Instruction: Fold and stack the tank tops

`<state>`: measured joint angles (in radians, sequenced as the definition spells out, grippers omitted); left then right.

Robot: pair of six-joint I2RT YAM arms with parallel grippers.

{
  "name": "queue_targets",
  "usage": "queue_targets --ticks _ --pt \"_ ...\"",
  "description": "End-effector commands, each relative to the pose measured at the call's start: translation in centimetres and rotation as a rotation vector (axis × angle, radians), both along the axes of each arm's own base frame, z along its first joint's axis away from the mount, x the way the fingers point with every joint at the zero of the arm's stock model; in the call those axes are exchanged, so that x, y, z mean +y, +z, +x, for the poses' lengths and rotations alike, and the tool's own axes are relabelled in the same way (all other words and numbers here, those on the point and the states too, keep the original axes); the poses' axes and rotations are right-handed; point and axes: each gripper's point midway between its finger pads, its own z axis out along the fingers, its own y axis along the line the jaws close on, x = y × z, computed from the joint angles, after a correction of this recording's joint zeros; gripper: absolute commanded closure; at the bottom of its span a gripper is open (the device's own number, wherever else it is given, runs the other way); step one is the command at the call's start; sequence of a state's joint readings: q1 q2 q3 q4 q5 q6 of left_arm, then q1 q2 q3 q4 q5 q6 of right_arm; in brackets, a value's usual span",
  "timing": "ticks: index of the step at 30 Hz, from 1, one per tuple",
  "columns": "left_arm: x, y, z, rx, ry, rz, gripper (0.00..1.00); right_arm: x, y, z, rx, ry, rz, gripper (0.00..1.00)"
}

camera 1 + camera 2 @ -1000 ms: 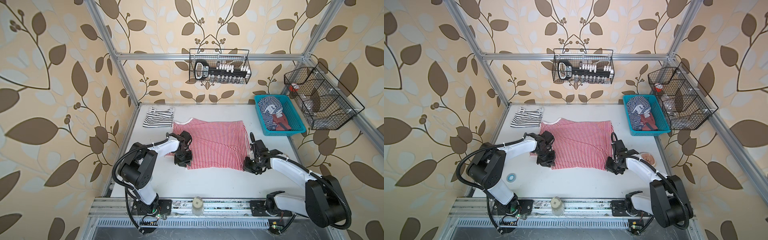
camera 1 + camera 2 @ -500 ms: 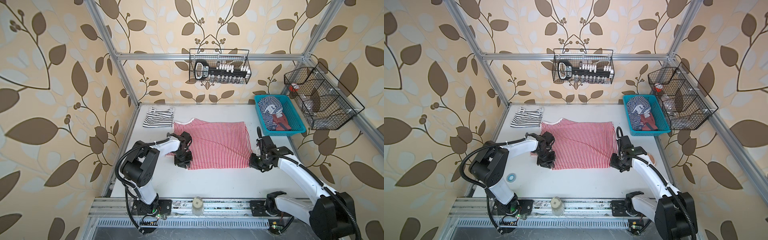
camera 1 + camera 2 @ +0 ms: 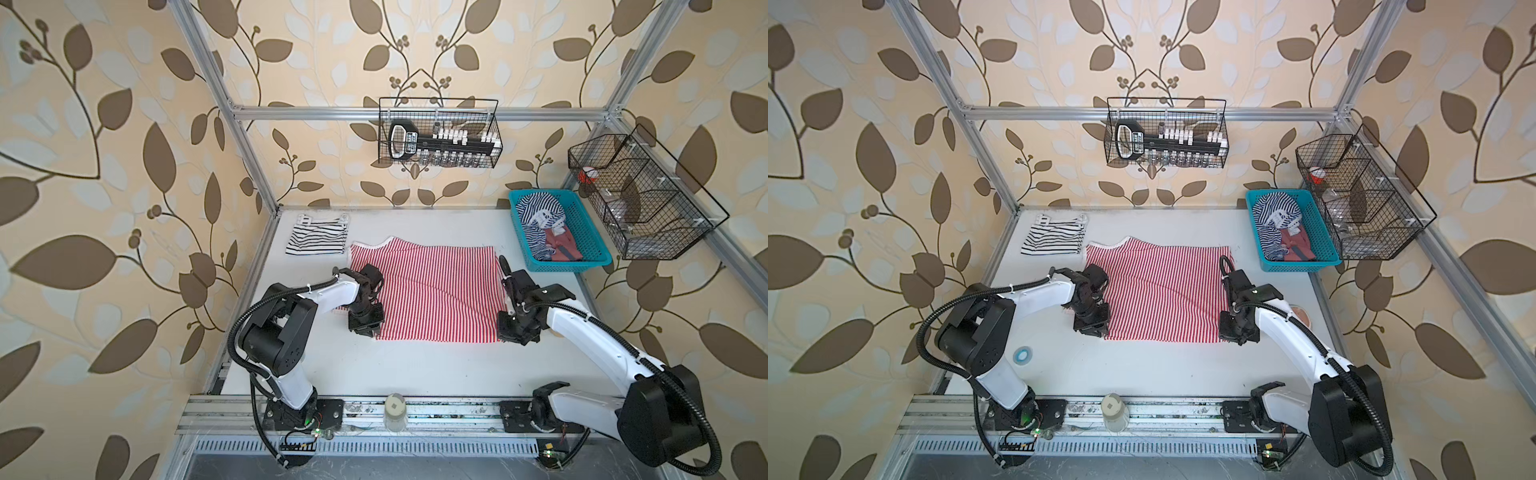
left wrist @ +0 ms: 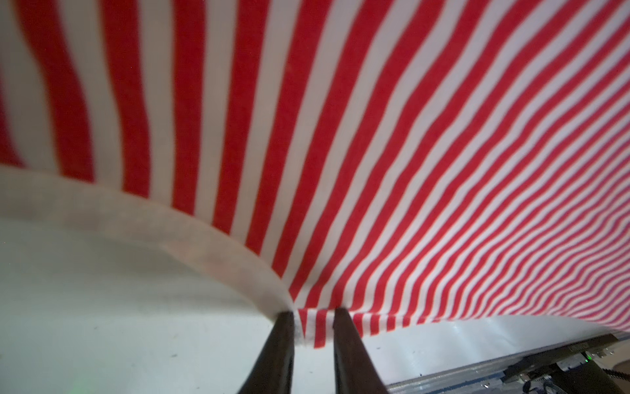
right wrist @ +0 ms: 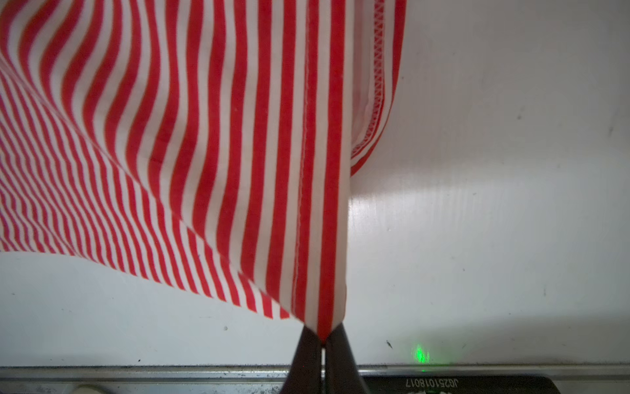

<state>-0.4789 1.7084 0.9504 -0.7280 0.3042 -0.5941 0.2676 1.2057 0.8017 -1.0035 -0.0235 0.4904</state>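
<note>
Red-striped tank top (image 3: 432,291) between black-striped top (image 3: 318,240) and blue basket (image 3: 598,245).

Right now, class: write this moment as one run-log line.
phase: fold | left gripper: part open at red-striped tank top corner | right gripper: shut on its opposite near corner | black-striped tank top: folded, far left
</note>
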Motion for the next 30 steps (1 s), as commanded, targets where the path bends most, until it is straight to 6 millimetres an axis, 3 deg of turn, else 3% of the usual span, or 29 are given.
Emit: queue_targets --ticks 1,3,6,11,17,22,25,27,30 --pt "3.7 -4.9 -3.1 0.096 -0.037 0.208 0.76 0.5 2.3 1.0 -0.038 0.019 0.051 1.00" --pt "3.8 -5.2 -3.1 0.096 -0.036 0.214 0.76 0.4 3.6 2.0 -0.069 0.019 0.086 1.00" --pt "3.9 -5.4 -3.0 0.092 -0.032 0.221 0.76 -0.6 3.8 2.6 -0.042 0.003 0.090 0.97" --pt "3.7 -5.4 -2.6 0.088 -0.036 0.219 0.76 -1.0 1.9 4.1 0.037 0.010 0.125 0.91" --pt "3.5 -5.6 -2.4 0.092 -0.037 0.216 0.76 -1.0 -0.6 7.9 0.071 0.003 0.178 0.93" --pt "3.4 -5.6 -2.2 0.094 -0.034 0.217 0.76 -0.4 -1.2 10.8 0.076 0.004 0.218 0.94" --pt "3.2 -5.6 -1.9 0.093 -0.032 0.216 0.76 -0.3 -1.3 12.0 0.074 0.013 0.222 0.88" --pt "3.1 -5.7 -1.7 0.096 -0.034 0.217 0.76 -0.3 -2.2 12.6 0.096 0.020 0.227 0.76" --pt "2.9 -5.5 -1.5 0.095 -0.042 0.215 0.76 -0.5 -3.0 12.7 0.112 0.019 0.220 0.73"
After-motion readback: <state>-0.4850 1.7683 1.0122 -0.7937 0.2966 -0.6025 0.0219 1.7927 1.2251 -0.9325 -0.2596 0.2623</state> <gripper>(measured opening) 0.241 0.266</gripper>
